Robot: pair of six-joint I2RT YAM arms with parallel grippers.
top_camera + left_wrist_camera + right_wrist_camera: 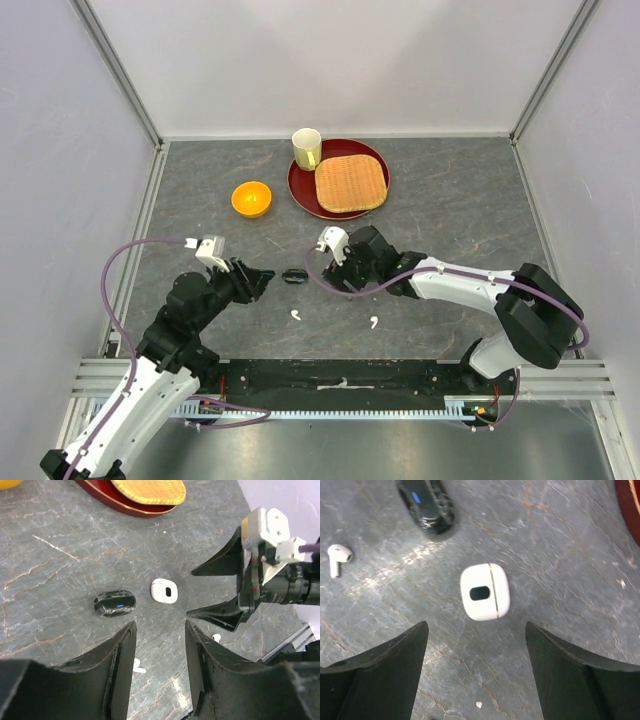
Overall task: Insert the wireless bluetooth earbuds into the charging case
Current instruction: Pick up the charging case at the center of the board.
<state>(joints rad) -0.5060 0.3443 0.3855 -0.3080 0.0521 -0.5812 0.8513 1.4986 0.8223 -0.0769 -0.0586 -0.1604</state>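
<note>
right wrist view: right fingers (380, 680) spread wide and empty, white charging case (484, 591) just ahead between them. left fingers (117, 665) slightly apart, holding nothing, black case (115, 604) just ahead.

small black oval case (295, 275) on grey marbled table (450, 210), between left gripper (265, 279) and right gripper (328, 278). white stemmed earbud (298, 316) nearer the bases; second white earbud (375, 322) well right of it. orange bowl (251, 198) beside dark red round tray (300, 190) bearing woven yellow mat (350, 183); pale yellow cup (306, 148) at its far rim.
</note>
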